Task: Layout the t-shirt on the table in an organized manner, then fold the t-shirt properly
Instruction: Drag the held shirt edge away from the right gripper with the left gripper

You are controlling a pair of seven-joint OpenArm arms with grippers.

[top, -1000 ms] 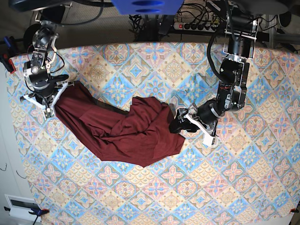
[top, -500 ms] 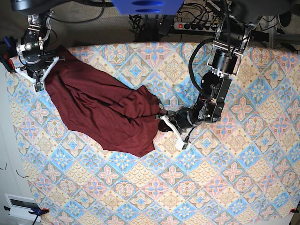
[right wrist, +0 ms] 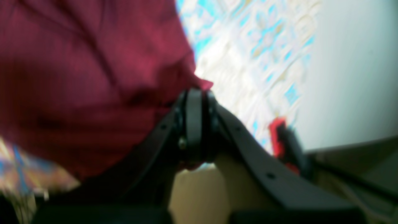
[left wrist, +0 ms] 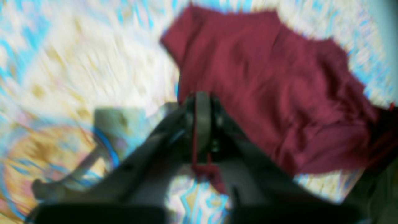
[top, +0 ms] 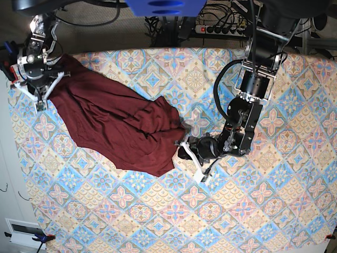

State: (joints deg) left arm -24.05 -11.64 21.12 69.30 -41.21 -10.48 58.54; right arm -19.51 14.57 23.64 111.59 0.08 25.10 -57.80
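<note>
— Shirt? [top: 118, 126]
— Spread in a rumpled heap across the left half of the table [top: 253, 211] in the overhead view, running from the far left corner down toward the middle. Dark maroon, creased, not flat.

— Right gripper? [top: 37, 87]
— At the far left corner in the overhead view. Pressed together and pinching the top edge of the shirt; in its own camera, a small flap of maroon cloth poking out past the closed tips.

— Left gripper? [top: 184, 145]
— Low over the middle of the table, right at the shirt's near edge. Closed as well, holding nothing; maroon cloth seen lying beyond the tips in the wrist view, though blurred.

— Anything else?
— A power strip [top: 221, 29] and tangled cables beyond the far edge. A red clamp [right wrist: 279, 137] at the table's edge, close beside the right gripper.
</note>
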